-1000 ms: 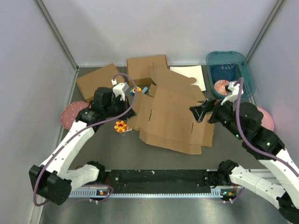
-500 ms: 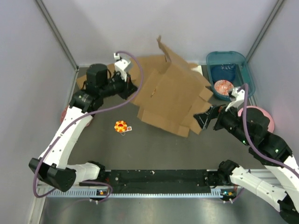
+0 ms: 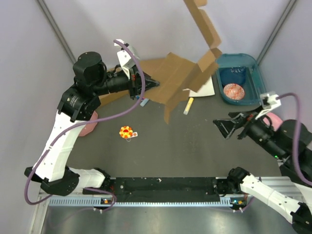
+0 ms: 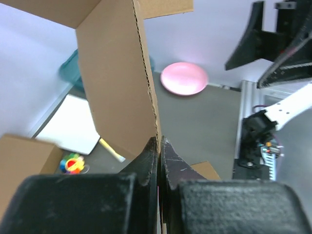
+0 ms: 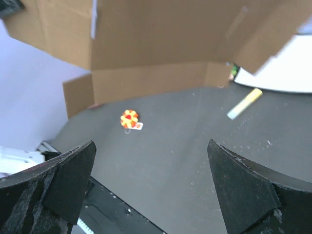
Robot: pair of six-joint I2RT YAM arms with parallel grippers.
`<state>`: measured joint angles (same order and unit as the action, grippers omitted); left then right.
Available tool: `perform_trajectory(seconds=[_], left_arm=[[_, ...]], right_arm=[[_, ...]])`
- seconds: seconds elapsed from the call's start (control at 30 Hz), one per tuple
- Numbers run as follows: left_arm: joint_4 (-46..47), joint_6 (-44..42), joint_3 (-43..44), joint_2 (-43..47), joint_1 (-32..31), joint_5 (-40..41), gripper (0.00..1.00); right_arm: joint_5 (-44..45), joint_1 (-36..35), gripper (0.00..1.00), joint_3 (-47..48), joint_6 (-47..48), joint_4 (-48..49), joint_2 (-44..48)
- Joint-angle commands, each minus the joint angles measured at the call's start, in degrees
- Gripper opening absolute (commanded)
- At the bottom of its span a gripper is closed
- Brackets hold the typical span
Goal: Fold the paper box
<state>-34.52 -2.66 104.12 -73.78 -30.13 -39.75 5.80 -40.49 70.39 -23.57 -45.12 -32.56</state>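
The paper box [image 3: 181, 80] is a large brown die-cut cardboard sheet with flaps, held up in the air and partly bent, its top flap reaching the frame's upper edge. My left gripper [image 3: 154, 84] is shut on its left edge; in the left wrist view the fingers [image 4: 159, 146] pinch the cardboard [image 4: 117, 83], which stands straight up from them. My right gripper [image 3: 225, 127] is open and empty, high at the right and apart from the sheet. The right wrist view looks between its fingers [image 5: 151, 151] at the hanging sheet [image 5: 161, 34].
A yellow-orange toy [image 3: 126, 131] and a yellow stick [image 3: 188, 106] lie on the table. A white sheet [image 3: 208, 87] and a teal bin [image 3: 253, 66] holding a red bowl [image 3: 233, 90] are at the back right. Pink plates [image 3: 89, 124] [image 4: 184, 78] lie at both sides. A smaller brown box [image 5: 78, 95] stands at the back left.
My left arm has lifted the cardboard sheet off the table, up and toward the back. My right gripper has drawn away from the sheet's right edge to the right.
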Motion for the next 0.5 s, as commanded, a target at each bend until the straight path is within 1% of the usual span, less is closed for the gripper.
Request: perform_trajectory(seconds=[0.0, 0.17, 0.23, 0.3, 0.33, 0.43, 0.47], left_arm=[[-0.1, 2.4, 5.0, -0.8, -2.0, -7.6, 0.0], [-0.4, 6.1, 4.7, 0.4, -2.0, -12.5, 0.0], [-0.4, 6.2, 3.3, 0.8, -2.0, -12.7, 0.0], [-1.1, 5.5, 1.1, 1.3, -2.0, -9.8, 0.0], [-1.7, 3.8, -1.3, 1.1, -2.0, -8.7, 0.0], [-3.4, -0.4, -7.5, -0.8, -1.8, -3.9, 0.0], [-3.6, -1.3, -8.9, -2.8, -1.6, -1.3, 0.0]], right_arm=[[-4.2, -0.2, 0.99, 6.5, 0.4, 0.9, 2.0], [-5.5, -0.3, 0.98, 10.8, 0.2, 0.9, 2.8], [-6.9, -0.2, 0.98, 11.6, 0.1, 0.8, 2.8], [-7.6, -0.2, 0.98, 12.1, -0.2, 0.7, 2.4], [-7.7, -0.2, 0.98, 12.1, -0.3, 0.7, 2.4], [-7.7, -0.3, 0.98, 10.7, -0.9, 0.3, 2.8], [-7.6, -0.3, 0.98, 9.6, -1.0, 0.2, 3.1]])
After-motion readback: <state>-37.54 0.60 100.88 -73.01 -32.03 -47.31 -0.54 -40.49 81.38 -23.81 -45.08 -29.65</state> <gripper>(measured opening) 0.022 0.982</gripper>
